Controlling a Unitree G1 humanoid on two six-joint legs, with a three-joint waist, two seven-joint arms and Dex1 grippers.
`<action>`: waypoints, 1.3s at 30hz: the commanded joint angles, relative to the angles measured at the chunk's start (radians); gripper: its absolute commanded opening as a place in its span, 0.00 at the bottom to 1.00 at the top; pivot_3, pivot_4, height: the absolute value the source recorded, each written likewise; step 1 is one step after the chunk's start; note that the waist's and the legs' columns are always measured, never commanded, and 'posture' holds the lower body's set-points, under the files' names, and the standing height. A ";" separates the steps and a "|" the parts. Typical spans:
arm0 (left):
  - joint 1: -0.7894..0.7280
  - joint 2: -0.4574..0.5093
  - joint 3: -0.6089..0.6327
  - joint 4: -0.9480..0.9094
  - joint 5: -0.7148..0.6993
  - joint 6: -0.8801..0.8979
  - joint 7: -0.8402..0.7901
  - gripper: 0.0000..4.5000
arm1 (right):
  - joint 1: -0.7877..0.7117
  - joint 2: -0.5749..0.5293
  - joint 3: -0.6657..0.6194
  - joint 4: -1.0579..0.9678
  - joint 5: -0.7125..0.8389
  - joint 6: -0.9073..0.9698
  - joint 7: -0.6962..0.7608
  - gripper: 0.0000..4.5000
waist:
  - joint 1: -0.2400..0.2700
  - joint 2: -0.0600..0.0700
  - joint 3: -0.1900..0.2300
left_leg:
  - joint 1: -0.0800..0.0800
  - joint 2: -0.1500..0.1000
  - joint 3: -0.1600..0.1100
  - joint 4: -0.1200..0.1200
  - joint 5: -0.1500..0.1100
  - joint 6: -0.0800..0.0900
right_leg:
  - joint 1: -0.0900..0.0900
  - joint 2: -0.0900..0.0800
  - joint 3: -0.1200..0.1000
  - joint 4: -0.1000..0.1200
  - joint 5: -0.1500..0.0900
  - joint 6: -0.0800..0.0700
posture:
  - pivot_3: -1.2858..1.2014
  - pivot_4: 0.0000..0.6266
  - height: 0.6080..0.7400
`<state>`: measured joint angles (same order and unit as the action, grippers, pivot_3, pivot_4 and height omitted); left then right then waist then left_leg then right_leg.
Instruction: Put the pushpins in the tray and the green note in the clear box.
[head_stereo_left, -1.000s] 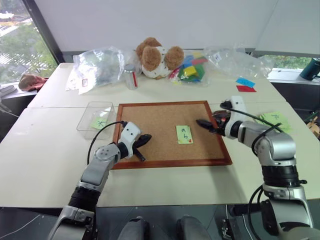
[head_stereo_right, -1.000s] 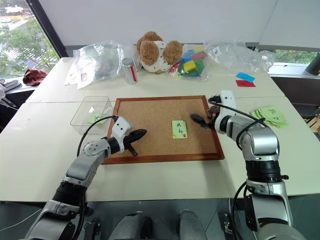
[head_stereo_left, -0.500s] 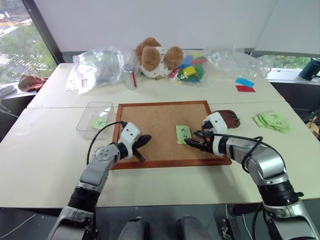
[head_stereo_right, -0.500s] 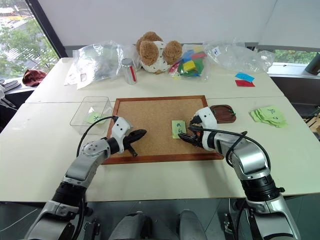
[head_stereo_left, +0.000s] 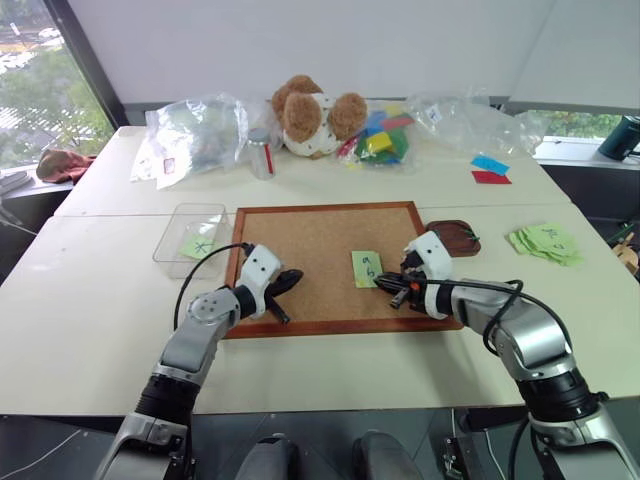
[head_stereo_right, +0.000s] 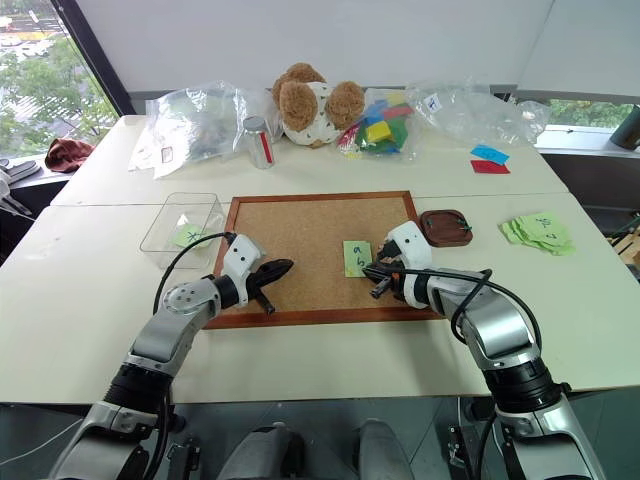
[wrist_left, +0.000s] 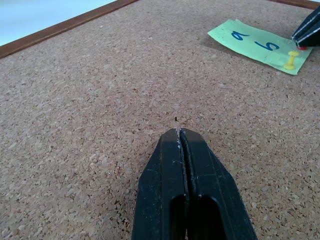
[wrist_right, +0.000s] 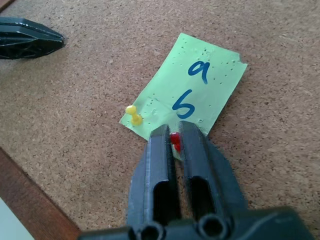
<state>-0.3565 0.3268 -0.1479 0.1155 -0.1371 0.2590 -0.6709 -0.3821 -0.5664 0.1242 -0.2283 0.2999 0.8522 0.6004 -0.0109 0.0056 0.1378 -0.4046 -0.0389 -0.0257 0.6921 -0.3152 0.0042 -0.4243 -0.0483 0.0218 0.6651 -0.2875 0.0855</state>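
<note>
Two pushpins, one red and one yellow, several green notes, one tray, one clear box, two grippers, one teddy bear

You are looking across a pale cream table, built of several tops pushed together with seams showing between them. Behind it stands a plain white wall. A window with a dark slanted frame sits at the far left, trees green beyond it, and a second strip of window shows at the far right. Even daylight falls on the tabletop, and a grey floor shows below the near edge
</note>
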 joint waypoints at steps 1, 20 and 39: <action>0.034 0.006 -0.032 0.031 0.021 0.038 -0.009 0.00 | 0.001 -0.011 -0.005 -0.036 -0.004 -0.003 0.005 0.09 | 0.000 0.000 0.000 | 0.000 0.000 0.000 0.000 0.000 0.000 | 0.000 0.000 0.000 0.000 0.000 0.000 | 0.52 0.24 1.00; 0.034 0.004 -0.034 0.034 0.021 0.039 -0.010 0.00 | -0.027 -0.003 -0.038 -0.077 0.037 0.041 0.018 0.04 | 0.000 0.000 0.000 | 0.000 0.000 0.000 0.000 0.000 0.000 | 0.000 0.000 0.000 0.000 0.000 0.000 | 0.52 0.24 1.00; 0.028 0.001 -0.045 0.053 0.029 0.031 -0.014 0.00 | -0.239 -0.004 -0.245 0.082 -0.015 0.055 -0.208 0.04 | 0.000 0.000 0.000 | 0.000 0.000 0.000 -0.001 0.000 0.000 | 0.000 0.000 0.000 0.000 0.000 0.000 | 0.52 0.24 1.00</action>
<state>-0.3620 0.3254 -0.1540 0.1231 -0.1338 0.2581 -0.6723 -0.5972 -0.5746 -0.0834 -0.1836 0.3213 0.9422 0.4446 -0.0109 0.0051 0.1375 -0.4042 -0.0391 -0.0257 0.6914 -0.3151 0.0040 -0.4238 -0.0487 0.0220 0.6647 -0.2875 0.0855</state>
